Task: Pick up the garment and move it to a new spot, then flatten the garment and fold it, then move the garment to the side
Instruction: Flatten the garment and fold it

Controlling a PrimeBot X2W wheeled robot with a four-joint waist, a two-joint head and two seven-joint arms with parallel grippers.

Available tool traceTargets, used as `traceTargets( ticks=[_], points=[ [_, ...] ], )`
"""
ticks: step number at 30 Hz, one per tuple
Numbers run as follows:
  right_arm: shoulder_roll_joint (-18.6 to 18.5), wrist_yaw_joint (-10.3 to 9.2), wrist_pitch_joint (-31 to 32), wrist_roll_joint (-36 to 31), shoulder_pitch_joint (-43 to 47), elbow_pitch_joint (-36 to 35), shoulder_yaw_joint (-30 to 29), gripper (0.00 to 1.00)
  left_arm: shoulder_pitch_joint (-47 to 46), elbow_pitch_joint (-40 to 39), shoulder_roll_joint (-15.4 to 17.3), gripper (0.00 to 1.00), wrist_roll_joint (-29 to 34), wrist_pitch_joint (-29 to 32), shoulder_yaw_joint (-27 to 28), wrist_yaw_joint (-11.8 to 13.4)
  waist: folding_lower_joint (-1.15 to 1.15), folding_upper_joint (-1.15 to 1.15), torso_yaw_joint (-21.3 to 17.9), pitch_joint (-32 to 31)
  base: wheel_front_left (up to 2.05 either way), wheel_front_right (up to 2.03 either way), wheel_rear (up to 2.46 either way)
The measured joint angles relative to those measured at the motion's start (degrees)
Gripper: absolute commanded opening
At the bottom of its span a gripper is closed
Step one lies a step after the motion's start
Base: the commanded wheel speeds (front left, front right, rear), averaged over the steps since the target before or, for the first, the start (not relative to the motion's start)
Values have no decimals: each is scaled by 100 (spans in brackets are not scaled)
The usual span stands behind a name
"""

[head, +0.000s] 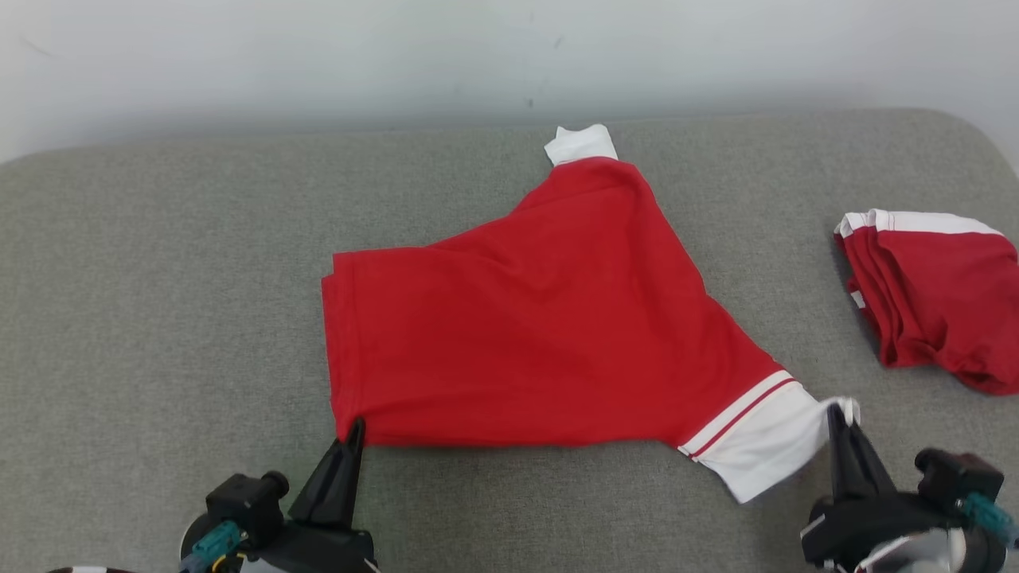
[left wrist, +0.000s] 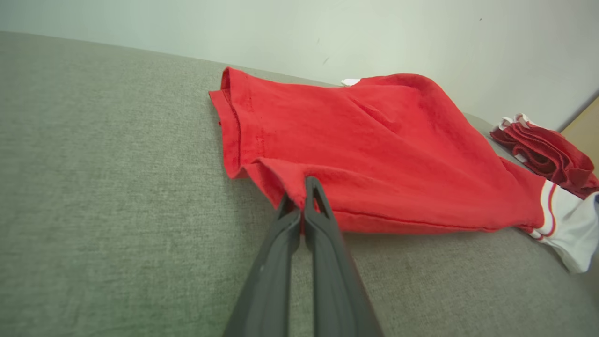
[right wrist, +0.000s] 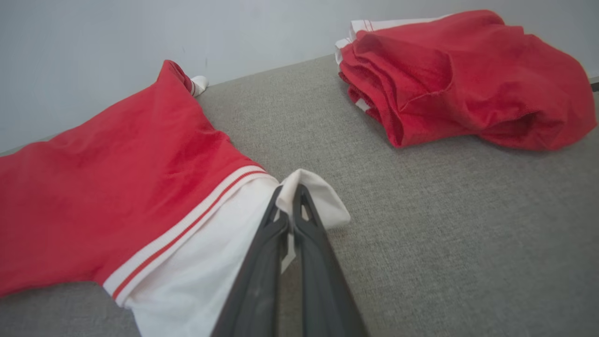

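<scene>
A red garment [head: 541, 318] with white sleeve cuffs lies spread on the grey cushioned surface [head: 159, 318]. My left gripper [head: 354, 426] is shut on the garment's near left hem corner, and the left wrist view shows the red hem [left wrist: 299, 182] pinched between the fingers of that gripper [left wrist: 299, 189]. My right gripper [head: 840, 410] is shut on the white cuff [head: 772, 438] at the near right; the right wrist view has the white cloth [right wrist: 318, 194] folded over the tips of the right gripper [right wrist: 292, 194]. A second white cuff [head: 581, 143] pokes out at the far edge.
A folded pile of red and white garments [head: 939, 294] sits at the right edge of the surface, also seen as the pile [right wrist: 468, 75] beyond my right gripper. A pale wall [head: 478, 56] runs behind the surface. Bare grey fabric stretches to the left.
</scene>
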Motion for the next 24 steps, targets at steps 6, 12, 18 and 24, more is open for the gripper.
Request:
traceTargets(
  ticks=[6, 12, 18, 24],
  points=[
    [-198, 0, 0, 120, -725, -534, 247, 0, -539, -322, 360, 0, 201, 1, -147, -1, -1, 0, 89, -252, 0, 0, 0],
    [-642, 0, -1, 67, -1993, -695, 628, 0, -1794, -191, 1111, 0, 224, 1, -555, -2, -1, 0, 170, -526, 0, 0, 0],
    [-946, 0, -1, -148, -3189, -443, 1139, 0, -2893, 503, 1596, 0, 34, 1, -1144, -2, -1, -1, 202, -653, 0, 0, 0],
    [-1079, 0, -1, -192, -4205, -115, 1510, 0, -3797, 942, 1879, 0, -2, 1, -1707, -2, -1, 0, 168, -577, 0, 0, 0]
  ],
)
